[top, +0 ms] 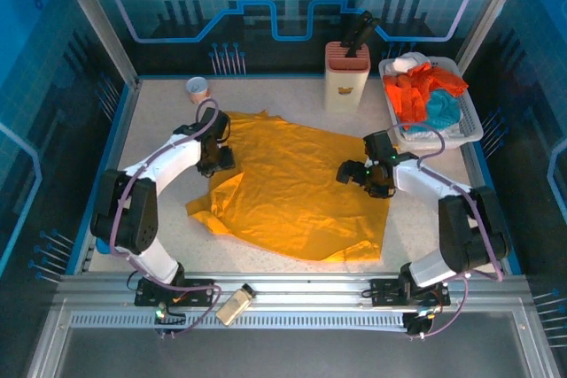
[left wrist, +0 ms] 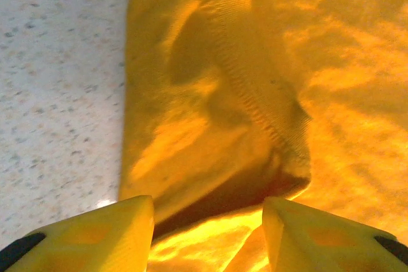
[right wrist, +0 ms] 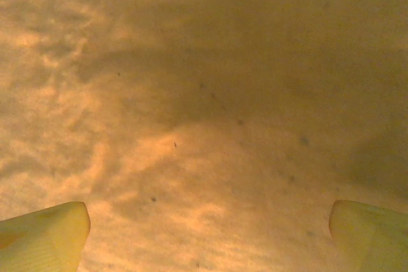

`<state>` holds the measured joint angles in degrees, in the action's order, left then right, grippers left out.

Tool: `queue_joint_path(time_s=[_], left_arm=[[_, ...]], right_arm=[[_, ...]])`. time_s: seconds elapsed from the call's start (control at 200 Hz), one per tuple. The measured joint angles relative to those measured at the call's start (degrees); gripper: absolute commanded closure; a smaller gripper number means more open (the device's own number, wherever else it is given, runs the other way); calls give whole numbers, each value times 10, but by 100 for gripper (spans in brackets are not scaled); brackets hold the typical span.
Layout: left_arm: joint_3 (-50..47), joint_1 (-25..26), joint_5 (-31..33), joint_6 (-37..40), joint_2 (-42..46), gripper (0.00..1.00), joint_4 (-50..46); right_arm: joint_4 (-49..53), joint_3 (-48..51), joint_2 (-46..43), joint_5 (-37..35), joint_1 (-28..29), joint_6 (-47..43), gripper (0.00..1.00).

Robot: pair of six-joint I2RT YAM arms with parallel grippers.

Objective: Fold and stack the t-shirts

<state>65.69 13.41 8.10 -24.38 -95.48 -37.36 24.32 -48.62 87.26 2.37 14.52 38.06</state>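
**Operator:** What state are the pincers in, and why do they sit where they do?

**Guide:** Your left pincer [left wrist: 207, 213] is half open and closing. Its jaws stand either side of a raised fold at the edge of the golden-yellow t-shirt [top: 283, 192], on the side farthest from the basket [top: 474, 126]. This placement probably prepares a pinch on that fold. Your right pincer [right wrist: 209, 214] is open, jaws spread wide over flat cloth on the side of the shirt nearest the basket. Nothing is gripped by either one. With one pincer at each side, you are likely set to lift both edges together for a fold.

**Operator:** How does the shirt look?

**Guide:** It lies spread on the counter [top: 159, 130], to the left of the basket and nearer the arm bases. It is not yet folded. The cloth is rumpled, the edge farthest from the basket is bunched and partly turned over, and the outline is uneven. An orange-red shirt [top: 412, 95] and a teal shirt [top: 443, 112] wait heaped inside the basket.
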Motion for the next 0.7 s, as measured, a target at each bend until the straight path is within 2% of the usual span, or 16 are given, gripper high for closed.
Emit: queue_joint_path(time_s=[0.23, 0.4, 0.445, 0.61, 0.7], left_arm=[[41, 35, -4, 26, -75, 53, -3], [42, 64, 2, 30, -90, 55, -8], [42, 67, 6, 30, -92, 59, -10], [41, 63, 42, 31, -113, 90, -21], [35, 50, 52, 24, -111, 100, -24]], right_arm=[[-3, -38, 64, 18, -28, -11, 5], [-3, -58, 89, 24, -41, -13, 6], [-4, -64, 94, 25, -45, -13, 6], [-6, -75, 106, 32, -61, -12, 6], [-5, -90, 119, 36, -75, -13, 6]])
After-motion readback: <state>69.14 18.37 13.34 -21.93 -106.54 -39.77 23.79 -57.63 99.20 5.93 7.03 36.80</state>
